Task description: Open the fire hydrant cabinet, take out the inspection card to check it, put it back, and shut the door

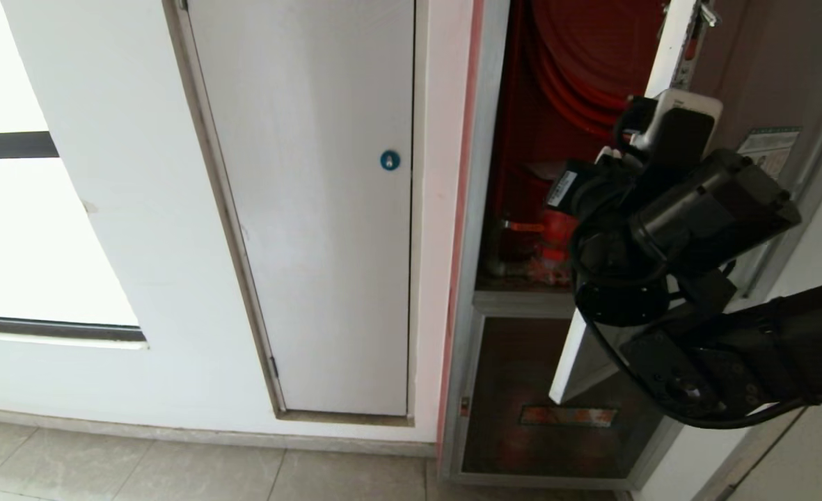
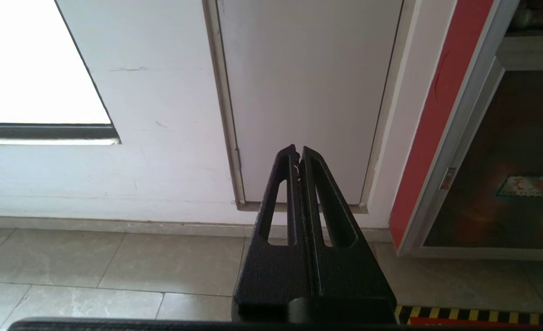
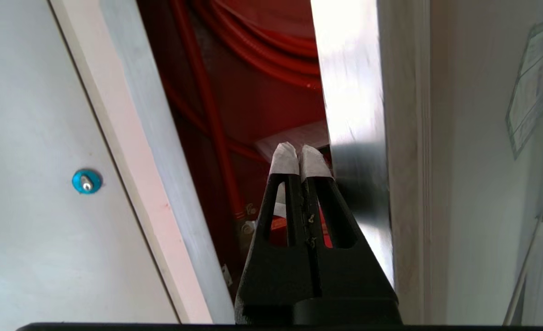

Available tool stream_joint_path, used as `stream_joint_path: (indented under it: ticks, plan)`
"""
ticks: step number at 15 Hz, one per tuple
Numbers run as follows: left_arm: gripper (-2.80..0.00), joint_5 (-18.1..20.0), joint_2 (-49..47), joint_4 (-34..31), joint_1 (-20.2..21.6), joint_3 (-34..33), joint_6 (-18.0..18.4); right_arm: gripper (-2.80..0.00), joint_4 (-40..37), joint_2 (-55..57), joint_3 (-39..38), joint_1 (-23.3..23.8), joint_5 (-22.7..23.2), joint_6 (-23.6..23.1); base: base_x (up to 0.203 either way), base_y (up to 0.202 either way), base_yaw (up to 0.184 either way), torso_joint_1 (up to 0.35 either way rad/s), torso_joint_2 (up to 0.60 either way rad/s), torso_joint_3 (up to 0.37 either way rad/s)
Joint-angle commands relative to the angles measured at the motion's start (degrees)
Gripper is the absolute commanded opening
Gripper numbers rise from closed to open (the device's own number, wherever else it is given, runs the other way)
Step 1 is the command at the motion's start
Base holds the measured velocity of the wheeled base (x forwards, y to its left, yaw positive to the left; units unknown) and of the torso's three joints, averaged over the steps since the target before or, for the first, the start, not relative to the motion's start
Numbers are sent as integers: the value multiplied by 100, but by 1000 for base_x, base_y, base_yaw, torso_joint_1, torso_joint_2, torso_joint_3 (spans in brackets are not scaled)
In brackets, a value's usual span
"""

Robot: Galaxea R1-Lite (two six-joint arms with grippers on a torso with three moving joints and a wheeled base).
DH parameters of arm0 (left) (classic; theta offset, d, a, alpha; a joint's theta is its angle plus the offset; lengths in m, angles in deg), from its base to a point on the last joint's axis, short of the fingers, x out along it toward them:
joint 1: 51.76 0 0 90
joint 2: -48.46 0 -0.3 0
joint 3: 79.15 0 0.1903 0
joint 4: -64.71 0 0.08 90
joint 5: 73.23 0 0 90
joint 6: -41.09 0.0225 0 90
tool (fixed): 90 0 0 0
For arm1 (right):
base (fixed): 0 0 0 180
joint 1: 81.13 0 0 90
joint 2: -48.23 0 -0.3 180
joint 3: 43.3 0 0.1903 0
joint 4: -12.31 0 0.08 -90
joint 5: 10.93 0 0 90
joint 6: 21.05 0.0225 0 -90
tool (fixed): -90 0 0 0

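We see the fire hydrant cabinet (image 1: 522, 174) at two o'clock in the head view, its door (image 1: 765, 83) swung partly open, red hose coils inside. The right gripper (image 3: 300, 158), fingers pressed together and empty, sits just beside the door's silver edge. The left gripper (image 2: 298, 154), fingers closed, points at the plain white panel (image 2: 308, 92).

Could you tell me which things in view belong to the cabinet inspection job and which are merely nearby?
Job:
fire hydrant cabinet, open
door, swung out
right end effector, shut, at the door's edge

Nearby:
white panel with blue lock
lower dark panel
left end effector, shut, parked
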Motion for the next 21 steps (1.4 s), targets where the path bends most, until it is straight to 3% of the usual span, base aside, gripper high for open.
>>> stream_joint_path:
  ticks: [1, 9, 21]
  plan:
    - [-280, 0, 1, 3, -6, -35, 1, -280, 49, -350, -210, -89, -27, -6, 0, 0, 0, 0, 0, 0]
    - [-280, -7, 1, 3, 2, -35, 8, -280, 41, -893, -712, -342, -135, -1, 0, 0, 0, 0, 0, 0]
    - [-280, 0, 1, 3, 2, -35, 1, -280, -7, -361, -668, -218, 39, -36, 0, 0, 0, 0, 0, 0]
